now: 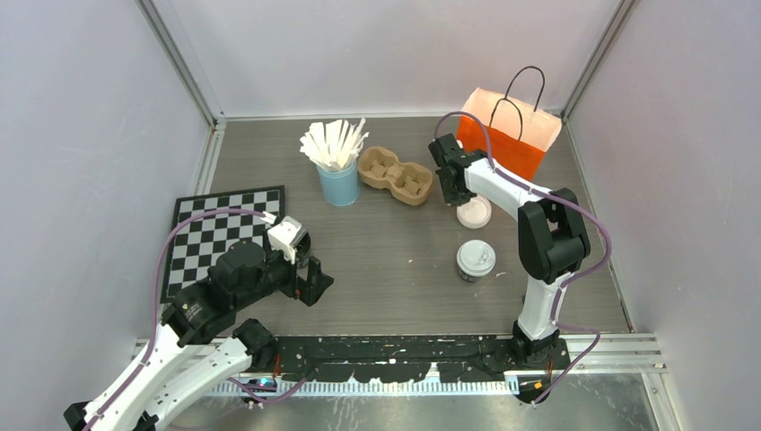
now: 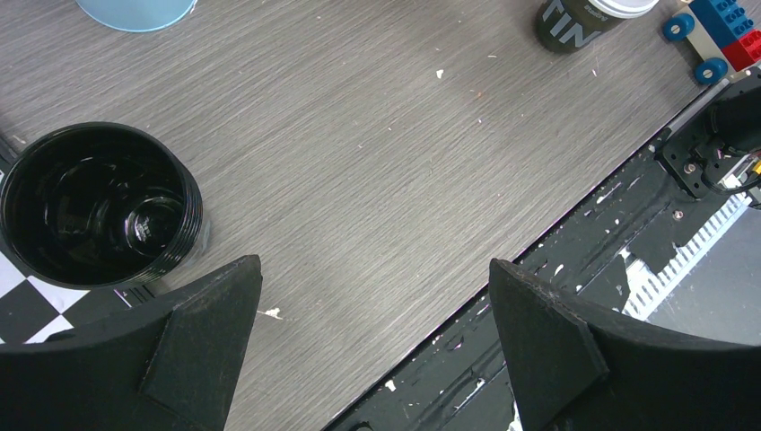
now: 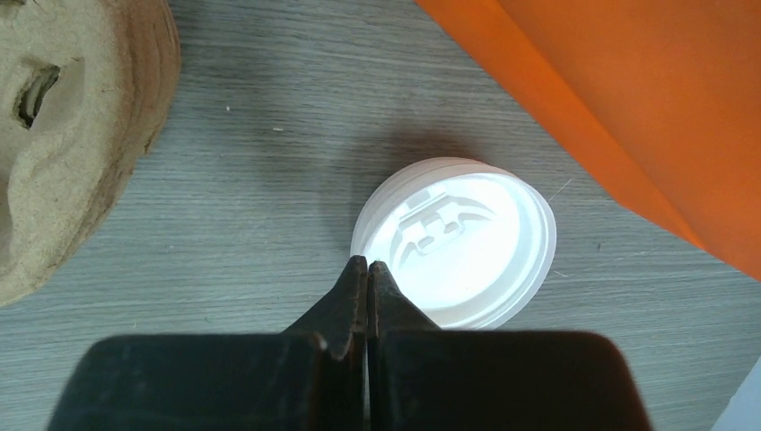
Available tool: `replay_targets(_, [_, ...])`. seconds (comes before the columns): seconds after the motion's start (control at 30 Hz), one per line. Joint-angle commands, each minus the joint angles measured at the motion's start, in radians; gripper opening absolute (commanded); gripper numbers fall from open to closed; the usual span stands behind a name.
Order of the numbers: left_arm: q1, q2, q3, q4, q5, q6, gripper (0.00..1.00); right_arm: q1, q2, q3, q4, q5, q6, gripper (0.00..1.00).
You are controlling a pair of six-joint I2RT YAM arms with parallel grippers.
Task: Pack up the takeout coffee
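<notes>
Grey wood-grain tabletop [image 1: 395, 260], walled by pale panels, held everything. At the far right, the right gripper [image 3: 368, 262] had its black fingers pressed flat together with nothing between them. Their tips lay over the near rim of a loose white lid [image 3: 467, 233]; whether they touched it could not be told. From above, that lid showed as round white plastic, smooth, with a raised rim and a faint embossed mark. Just beyond it rose the orange paper bag [image 1: 510, 135], matte, with thin dark loop handles. To the gripper's left sat a moulded pulp cup carrier [image 1: 396, 174], rough and brown, with two wells. Past that stood a light-blue cup [image 1: 339, 184] of white sticks. The takeout coffee [image 1: 475, 259] stood apart, closer to the arm bases, its dark paper wall bearing pale lettering under a white lid. Well away, the left gripper [image 2: 377, 287] hung with jaws spread wide over bare table beside a checkerboard [image 1: 215, 229].
</notes>
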State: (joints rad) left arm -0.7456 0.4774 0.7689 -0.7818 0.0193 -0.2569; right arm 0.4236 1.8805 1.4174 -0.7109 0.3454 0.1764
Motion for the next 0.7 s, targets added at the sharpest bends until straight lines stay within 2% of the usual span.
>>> replay_targets(0.0, [0.003, -0.01, 0.007, 0.018, 0.01, 0.004, 1.0, 0.004, -0.017, 0.017, 0.016, -0.007, -0.004, 0.0])
replay_targets(0.1, [0.003, -0.008, 0.007, 0.018, 0.01, 0.004, 1.0, 0.006, -0.022, 0.013, 0.019, -0.001, 0.001, 0.1])
replay_targets(0.17, [0.002, -0.005, 0.007, 0.019, 0.011, 0.004, 1.0, 0.005, -0.026, 0.012, 0.021, 0.0, -0.002, 0.01])
replay_targets(0.23, [0.003, -0.006, 0.007, 0.019, 0.011, 0.004, 1.0, 0.005, -0.021, 0.014, 0.017, 0.003, -0.004, 0.0])
replay_targets(0.37, [0.003, -0.01, 0.007, 0.018, 0.007, 0.004, 1.0, 0.005, -0.017, 0.015, 0.027, 0.001, 0.006, 0.14])
replay_targets(0.47, [0.003, -0.017, 0.006, 0.018, 0.005, 0.004, 1.0, 0.005, -0.006, 0.017, 0.034, 0.012, 0.0, 0.19])
replay_targets(0.67, [0.003, -0.018, 0.006, 0.018, 0.007, 0.004, 1.0, 0.006, 0.022, 0.022, 0.035, 0.026, -0.003, 0.21])
